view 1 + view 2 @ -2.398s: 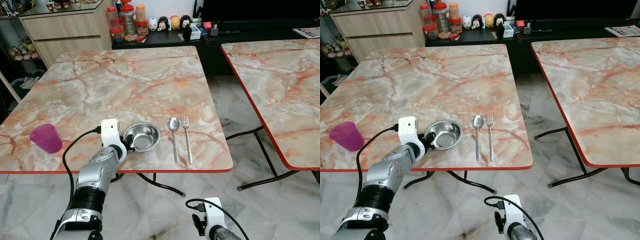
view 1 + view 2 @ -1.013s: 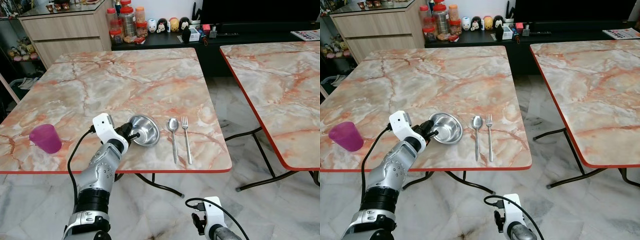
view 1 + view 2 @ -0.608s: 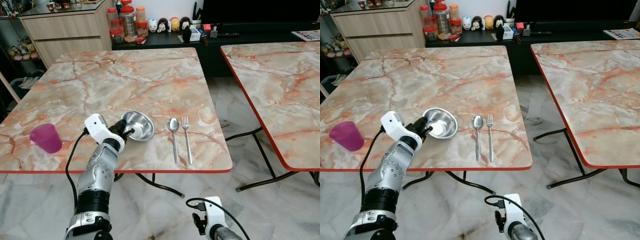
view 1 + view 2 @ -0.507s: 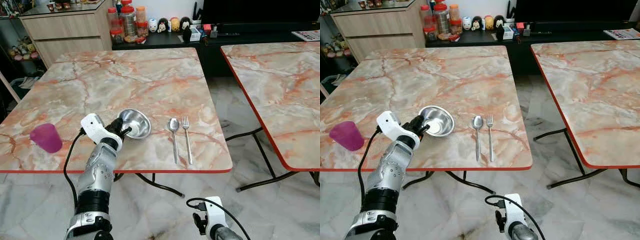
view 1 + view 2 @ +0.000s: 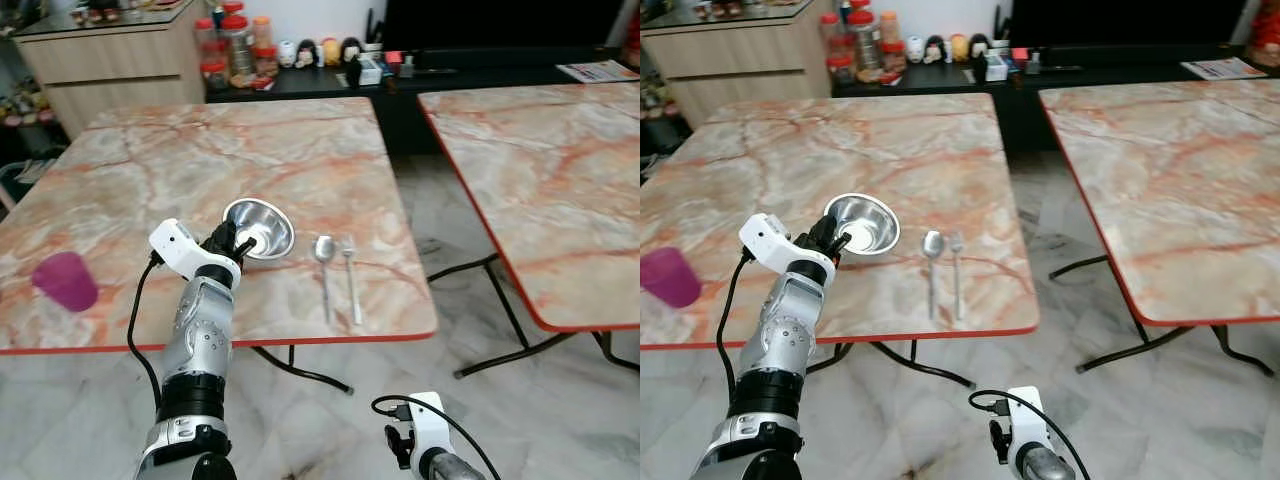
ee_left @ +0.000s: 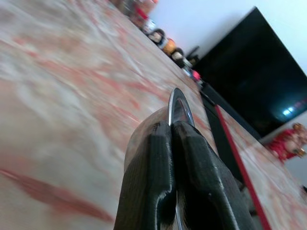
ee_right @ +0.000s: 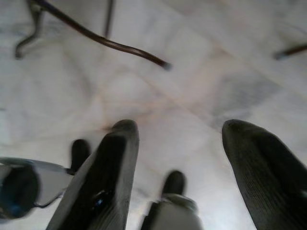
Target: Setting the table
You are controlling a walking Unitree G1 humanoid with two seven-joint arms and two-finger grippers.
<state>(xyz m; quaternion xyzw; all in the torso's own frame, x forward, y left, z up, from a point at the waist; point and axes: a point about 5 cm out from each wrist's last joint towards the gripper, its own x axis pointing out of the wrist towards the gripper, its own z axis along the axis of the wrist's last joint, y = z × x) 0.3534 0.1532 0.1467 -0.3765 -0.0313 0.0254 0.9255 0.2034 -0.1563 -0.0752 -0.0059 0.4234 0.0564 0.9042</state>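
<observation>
The left gripper has the rim of the steel bowl pinched between its two black fingers, and the bowl is up off the near table, tipped so its open mouth faces out toward the room. A moment ago that bowl sat flat on the marble just beside the spoon; since then the arm has lifted it up and a little forward, away from the robot, so it now hangs about as far to the left of the spoon as before. The spoon and fork lie side by side near the table's front edge, where they were before. The purple cup stands near the left front corner, well apart from everything else; it looks blurred, so I can't say much more about it. The whole scene has slid a little sideways, which is the head turning. Down low, the right gripper hangs over the pale tiled floor with its fingers spread wide and nothing between them. A second marble table stands off to the right.
</observation>
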